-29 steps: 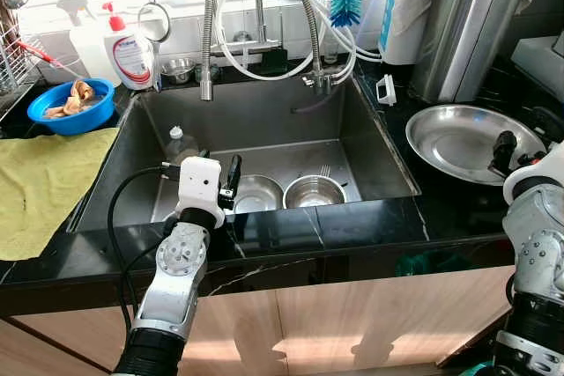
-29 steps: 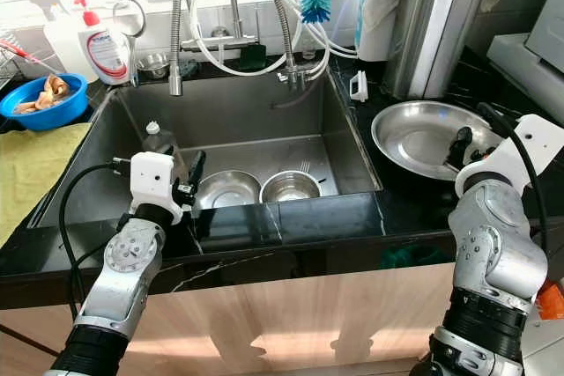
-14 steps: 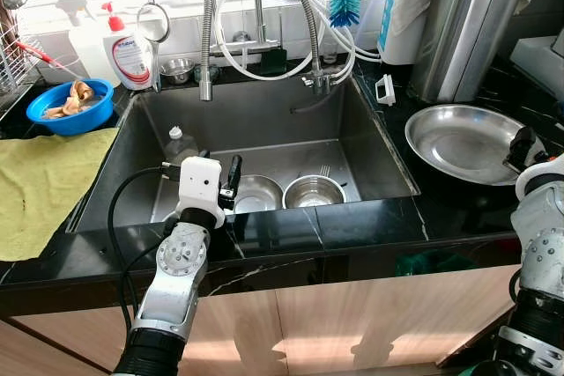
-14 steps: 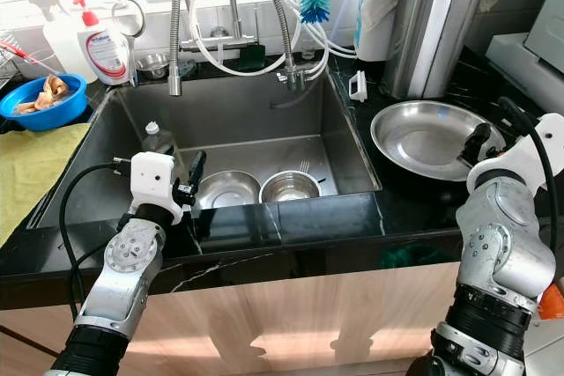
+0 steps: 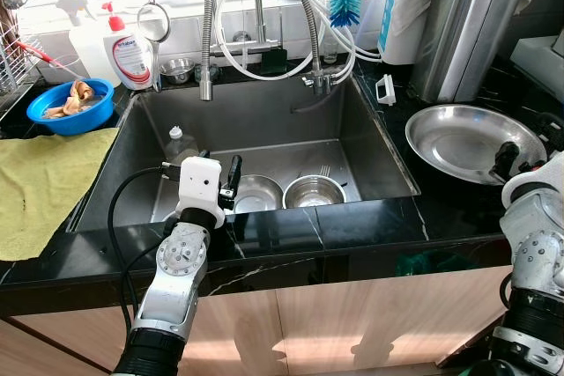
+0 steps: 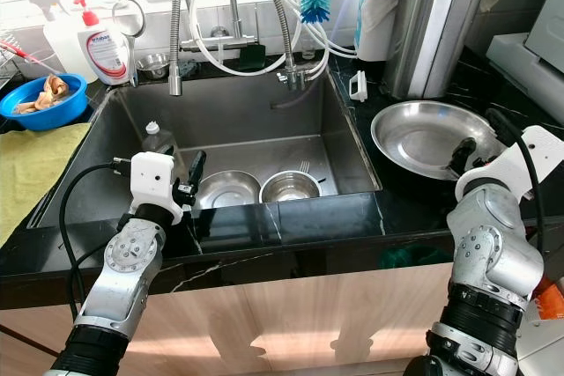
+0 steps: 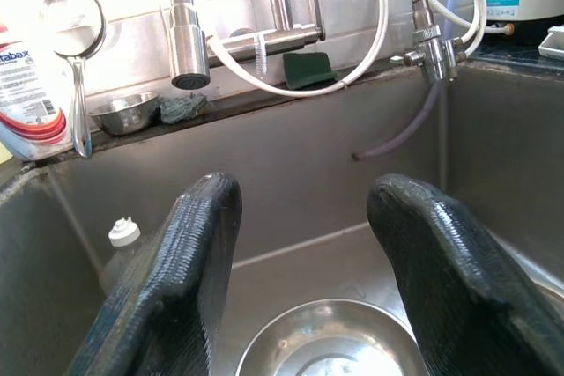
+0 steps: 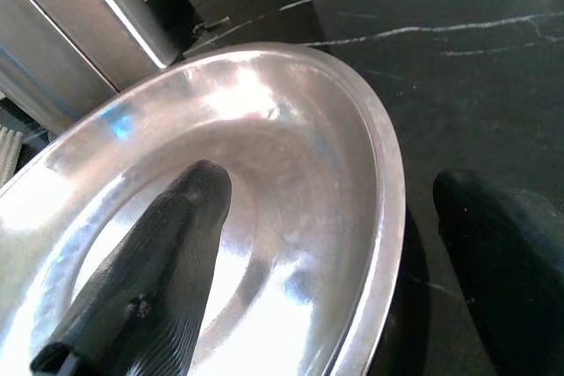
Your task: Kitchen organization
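A large steel plate (image 5: pixel 454 138) lies on the black counter to the right of the sink. My right gripper (image 5: pixel 506 158) is open at the plate's near right rim. In the right wrist view one finger (image 8: pixel 163 279) hangs over the plate's (image 8: pixel 273 138) inside and the other finger (image 8: pixel 507 253) is outside the rim. Two steel bowls (image 5: pixel 256 193) (image 5: pixel 315 191) sit side by side on the sink floor. My left gripper (image 5: pixel 233 173) is open at the sink's front edge, above the left bowl (image 7: pixel 326 341), holding nothing.
A plastic bottle (image 5: pixel 179 143) lies in the sink's left corner. On the left counter are a yellow cloth (image 5: pixel 40 182), a blue bowl (image 5: pixel 70 103) and a soap bottle (image 5: pixel 130 50). A tall steel container (image 5: pixel 471 28) stands behind the plate. Faucet hoses (image 5: pixel 264 24) hang over the sink.
My right gripper swung out to the right past the plate's edge, then came back to the plate's near right rim. The left arm has not moved.
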